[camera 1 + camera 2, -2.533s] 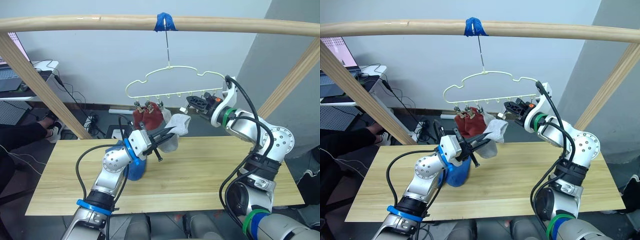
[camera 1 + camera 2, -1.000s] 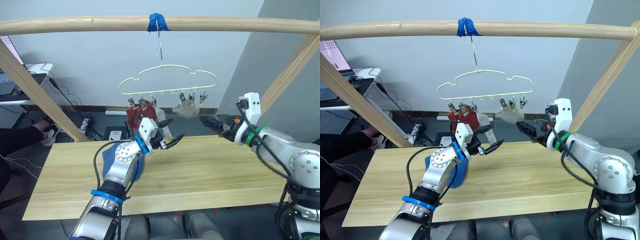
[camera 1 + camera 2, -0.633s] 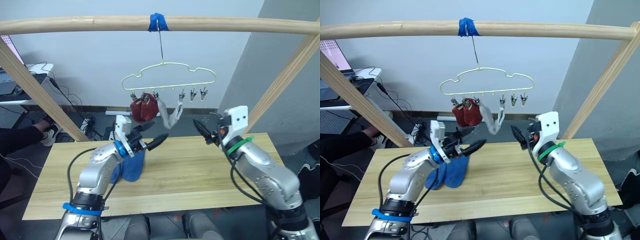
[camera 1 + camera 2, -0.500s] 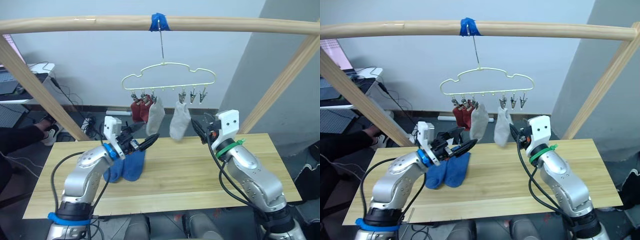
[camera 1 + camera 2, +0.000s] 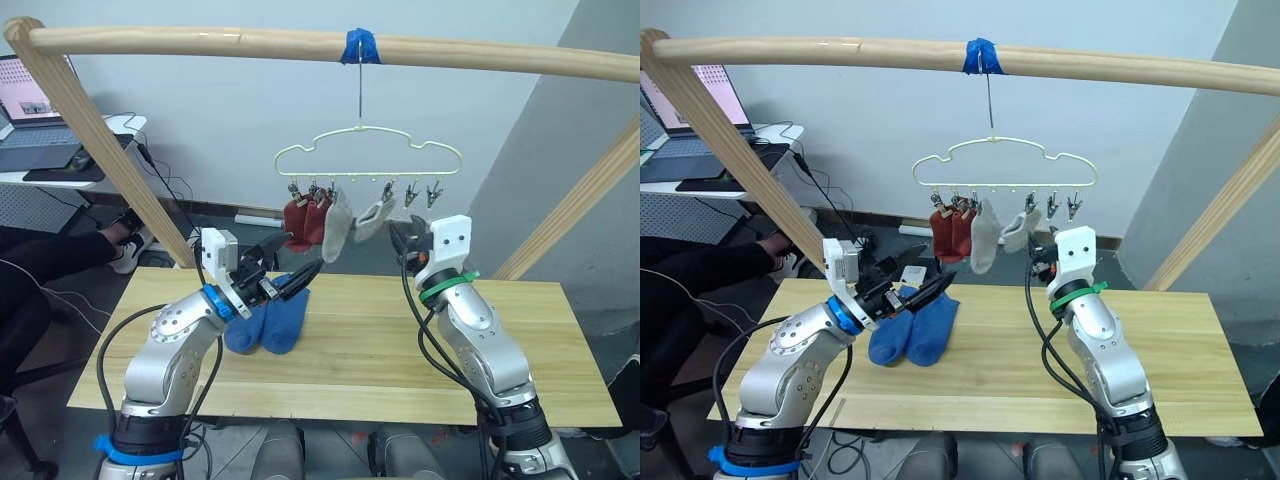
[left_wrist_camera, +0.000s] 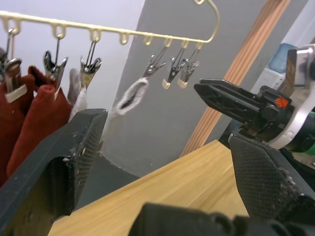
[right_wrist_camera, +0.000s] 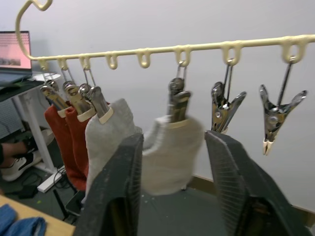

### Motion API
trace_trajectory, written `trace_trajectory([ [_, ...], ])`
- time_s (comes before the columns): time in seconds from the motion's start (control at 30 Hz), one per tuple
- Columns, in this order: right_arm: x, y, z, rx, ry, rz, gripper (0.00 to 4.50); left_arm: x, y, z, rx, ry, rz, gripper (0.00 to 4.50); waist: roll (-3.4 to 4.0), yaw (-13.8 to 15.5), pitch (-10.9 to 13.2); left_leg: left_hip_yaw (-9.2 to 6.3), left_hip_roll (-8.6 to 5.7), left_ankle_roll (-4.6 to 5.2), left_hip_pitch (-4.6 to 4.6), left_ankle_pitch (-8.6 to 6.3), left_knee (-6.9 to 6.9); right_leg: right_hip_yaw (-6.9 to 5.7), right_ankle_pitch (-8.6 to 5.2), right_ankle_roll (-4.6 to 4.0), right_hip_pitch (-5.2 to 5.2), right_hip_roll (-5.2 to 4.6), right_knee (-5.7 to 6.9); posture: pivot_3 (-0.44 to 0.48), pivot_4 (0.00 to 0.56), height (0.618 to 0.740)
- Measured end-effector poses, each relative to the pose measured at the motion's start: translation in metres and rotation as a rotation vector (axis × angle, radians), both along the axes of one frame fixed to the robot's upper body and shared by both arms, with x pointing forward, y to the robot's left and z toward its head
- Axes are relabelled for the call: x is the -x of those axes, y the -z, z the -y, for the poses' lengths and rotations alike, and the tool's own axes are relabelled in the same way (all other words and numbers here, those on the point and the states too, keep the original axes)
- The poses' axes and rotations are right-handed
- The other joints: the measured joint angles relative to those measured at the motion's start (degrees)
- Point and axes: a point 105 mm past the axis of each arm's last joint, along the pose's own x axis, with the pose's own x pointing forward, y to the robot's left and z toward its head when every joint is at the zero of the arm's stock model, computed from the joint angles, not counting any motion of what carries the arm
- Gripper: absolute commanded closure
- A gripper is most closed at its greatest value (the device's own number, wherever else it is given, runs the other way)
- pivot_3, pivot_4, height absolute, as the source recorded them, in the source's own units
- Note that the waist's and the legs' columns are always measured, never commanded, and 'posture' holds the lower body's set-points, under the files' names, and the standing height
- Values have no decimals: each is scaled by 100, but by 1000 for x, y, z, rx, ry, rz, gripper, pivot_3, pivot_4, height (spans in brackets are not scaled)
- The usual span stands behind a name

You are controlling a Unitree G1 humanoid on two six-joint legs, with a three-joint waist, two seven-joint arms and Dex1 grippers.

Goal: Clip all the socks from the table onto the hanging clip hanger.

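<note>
Right wrist view shows the clip hanger (image 7: 147,49) carrying two rust red socks (image 7: 66,140) and two grey socks (image 7: 170,152), two clips free. Both hands, left hand (image 5: 285,278) wide and right hand (image 5: 405,236) part open, are empty. Blue socks (image 5: 270,322) lie on the worktop (image 5: 380,340); best to pinch one by its cuff

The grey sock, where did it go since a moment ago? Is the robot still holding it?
No. The second grey sock now hangs from a clip on the clip hanger. The left gripper, which had carried it, let go and dropped back over the table. The right gripper pulled back from the clip. Both are open. The red socks stayed clipped; the blue socks stayed on the table.
</note>
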Motion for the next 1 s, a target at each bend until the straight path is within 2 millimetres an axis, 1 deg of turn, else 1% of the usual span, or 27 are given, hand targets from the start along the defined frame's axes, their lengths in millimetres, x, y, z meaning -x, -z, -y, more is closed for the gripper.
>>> trace_trajectory([
  [0.17,-4,1,10,4,59,4,2440,12,-6,8,23,87,-1,0,-2,0,-2,2,-1,0,1,0,1,2,0,-1,0,0,2,78,109,740],
  [0.27,-9,0,10,0,73,5,2440,18,-8,8,-1,123,2,0,-2,-6,-2,2,0,0,5,0,1,2,0,-2,0,0,8,91,113,740],
  [0.37,-13,-3,8,-4,75,13,2440,19,-7,8,-6,128,-1,0,-3,2,-2,2,0,0,6,1,1,2,0,-2,2,0,9,102,116,740],
  [0.5,-20,2,4,-15,73,-11,2440,19,-6,7,-6,121,-6,0,-3,16,-2,1,-1,0,6,1,1,2,0,-2,2,0,9,116,121,740],
  [0.83,-42,4,12,-44,123,-40,2440,24,-6,6,-13,102,0,0,-2,53,-1,1,0,0,6,0,1,1,0,-4,2,0,10,155,134,740],
  [1.0,-51,0,8,-53,121,-31,2440,23,-5,4,-14,84,-2,0,-1,53,-1,2,0,0,6,0,1,2,0,-4,1,0,11,162,136,740],
])
